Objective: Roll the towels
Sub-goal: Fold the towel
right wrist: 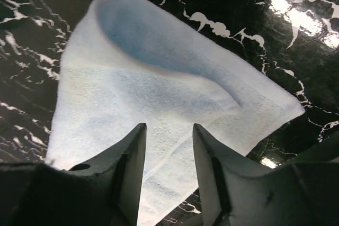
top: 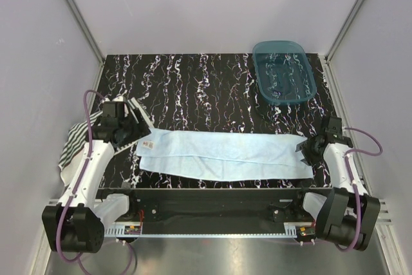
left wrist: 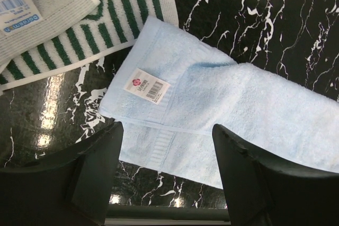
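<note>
Lying flat along the near half of the black marbled surface (top: 193, 88): the light blue towel (top: 225, 156), soft terry, folded into 1 long band, with a white barcode label (left wrist: 146, 84) at its left end. Its right end is puckered into a rounded hump. Over that end, the right tool (right wrist: 168, 128) has 2 fingers narrowed with cloth below them; it pinches nothing. Above the left end, the left tool (left wrist: 167, 128) is spread wide, holding nothing. The green-and-white striped towel (left wrist: 106, 25) meets the blue corner and drapes off the left edge. A translucent teal tub (top: 278, 43), a rounded rectangle, sits at the far right corner.
</note>
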`<state>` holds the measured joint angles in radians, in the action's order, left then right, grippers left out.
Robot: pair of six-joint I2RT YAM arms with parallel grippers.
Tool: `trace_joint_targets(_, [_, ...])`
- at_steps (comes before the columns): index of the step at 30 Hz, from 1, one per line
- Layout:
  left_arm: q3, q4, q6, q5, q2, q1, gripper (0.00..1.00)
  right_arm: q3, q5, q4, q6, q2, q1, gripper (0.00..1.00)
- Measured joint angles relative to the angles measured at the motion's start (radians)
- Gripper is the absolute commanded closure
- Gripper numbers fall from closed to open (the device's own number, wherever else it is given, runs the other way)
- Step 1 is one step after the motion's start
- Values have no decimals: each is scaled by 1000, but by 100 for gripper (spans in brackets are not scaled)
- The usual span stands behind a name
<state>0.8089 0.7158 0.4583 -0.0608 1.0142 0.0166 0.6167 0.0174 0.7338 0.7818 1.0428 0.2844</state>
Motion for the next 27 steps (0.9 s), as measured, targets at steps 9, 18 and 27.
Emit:
trace_joint_targets(9, [0, 0, -6, 0, 0, 26, 27, 64, -54, 16, -23, 111, 0, 47])
trace_joint_targets(18, [0, 0, -6, 0, -6, 29, 26, 46, 4, 34, 17, 138, -61, 49])
trace_joint_targets(27, [0, 0, -6, 0, -13, 29, 27, -15, 5, -21, 77, 227, -192, 69])
